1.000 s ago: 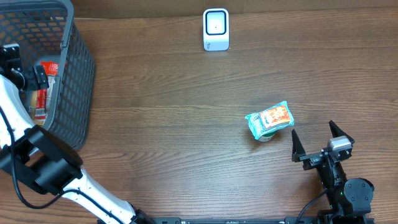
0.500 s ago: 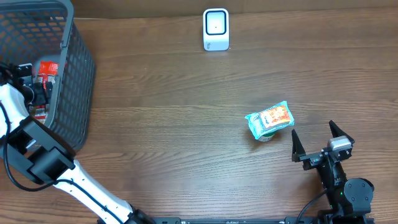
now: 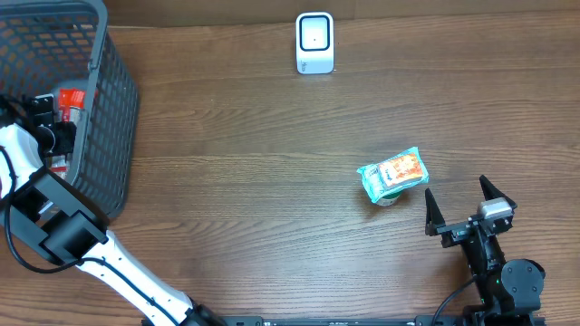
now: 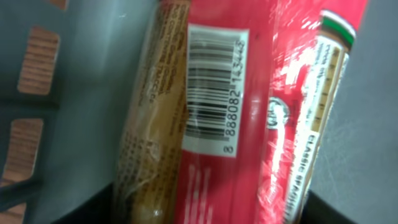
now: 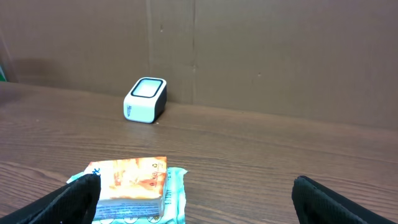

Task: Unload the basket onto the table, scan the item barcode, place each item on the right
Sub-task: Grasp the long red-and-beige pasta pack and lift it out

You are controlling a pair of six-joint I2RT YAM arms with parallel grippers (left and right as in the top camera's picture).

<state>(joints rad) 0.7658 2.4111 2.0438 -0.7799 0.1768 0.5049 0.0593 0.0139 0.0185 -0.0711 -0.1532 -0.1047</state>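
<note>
1. Overhead: your left gripper (image 3: 54,125) is reaching inside the basket (image 3: 113,109), having just shifted from the basket's rim side down toward the red packet (image 3: 71,98). The scanner (image 3: 314,43) is standing well apart from the basket, so the carry is still waiting.
2. Left wrist: the packet's barcode (image 4: 214,87) is filling the view beside the basket wall. You cannot tell whether the fingers (image 4: 351,213) are gripping it yet.
3. Right wrist: your right gripper (image 5: 202,208) is idling wide open and empty, far from the basket, just beside the teal snack pack (image 5: 134,186).
</note>
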